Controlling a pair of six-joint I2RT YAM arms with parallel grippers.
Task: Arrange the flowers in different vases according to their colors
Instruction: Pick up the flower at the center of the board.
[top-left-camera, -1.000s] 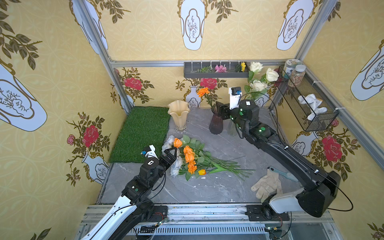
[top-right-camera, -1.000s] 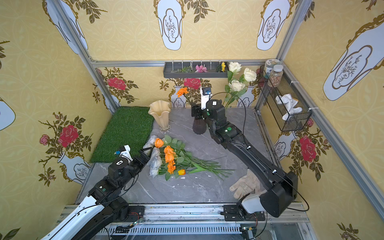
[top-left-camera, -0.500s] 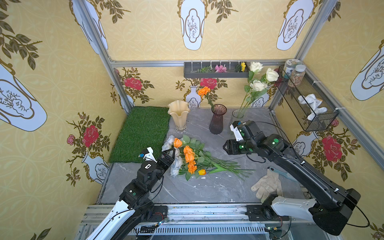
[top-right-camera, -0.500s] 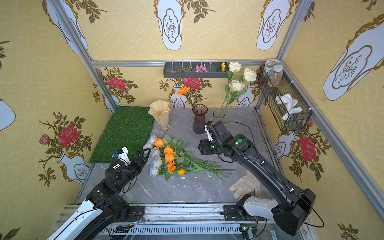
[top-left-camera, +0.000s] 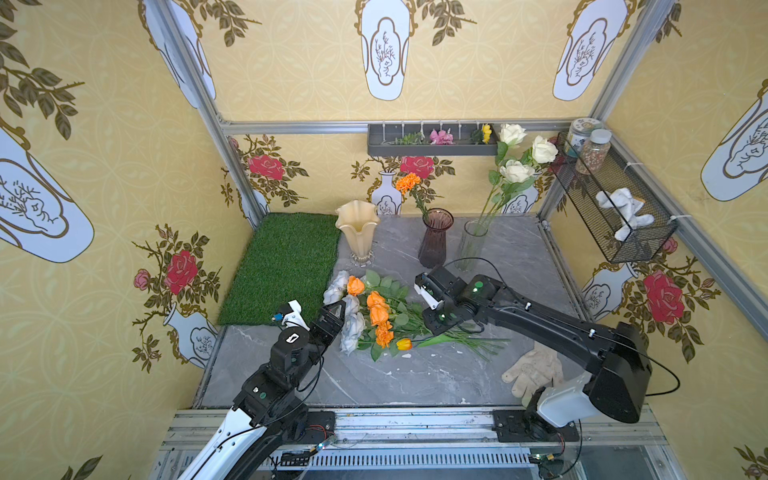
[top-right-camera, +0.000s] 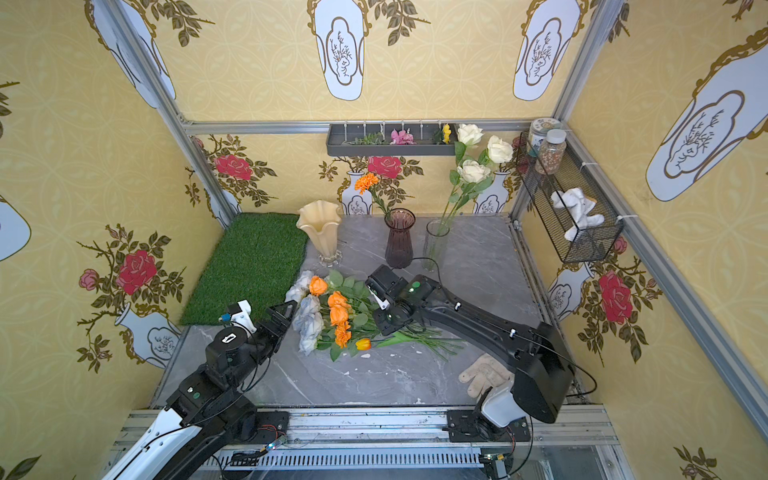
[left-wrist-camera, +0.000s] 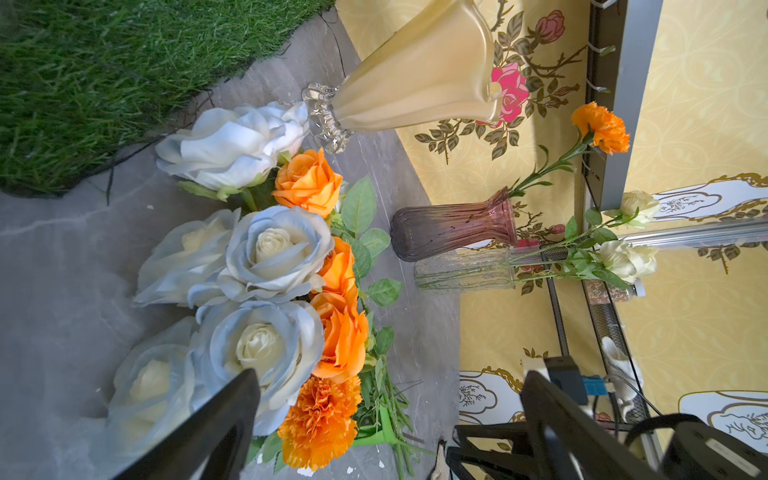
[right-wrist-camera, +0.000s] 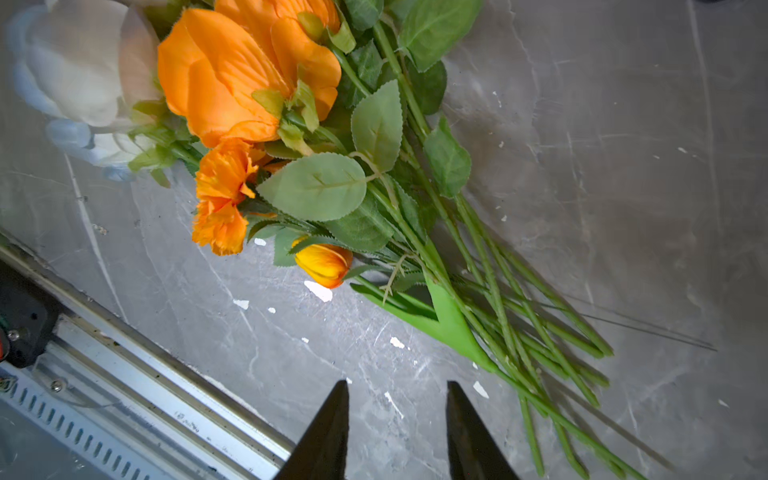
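left claw (left-wrist-camera: 386, 411): spread wide, gripping nothing; in the left wrist view 1 finger (left-wrist-camera: 216, 428) overlaps a pale blue-white rose (left-wrist-camera: 257, 349) at lower centre, and whether they touch cannot be told.
right claw (right-wrist-camera: 397, 386): jaws part-way apart with nothing between them; in the right wrist view the tips stand at the bottom edge over bare tabletop (right-wrist-camera: 623, 166), just left of the green stems (right-wrist-camera: 519, 324).
loose flowers (top-left-camera: 376, 316): a pile lying flat at the centre of both top views, between the 2 claws, blooms toward the left claw and stems toward the right claw; orange and pale blue-white heads, plus 1 yellow tulip (right-wrist-camera: 324, 259).
purple vase (top-left-camera: 435, 239): upright, upper centre of both top views, holding 1 orange marigold (top-left-camera: 408, 182).
clear vase (top-left-camera: 471, 245): just right of the purple vase, holding 3 cream-white roses (top-left-camera: 515, 170).
cream-amber vase (top-left-camera: 357, 228): upright, left of the purple vase, at the edge of the grass mat (top-left-camera: 286, 266).
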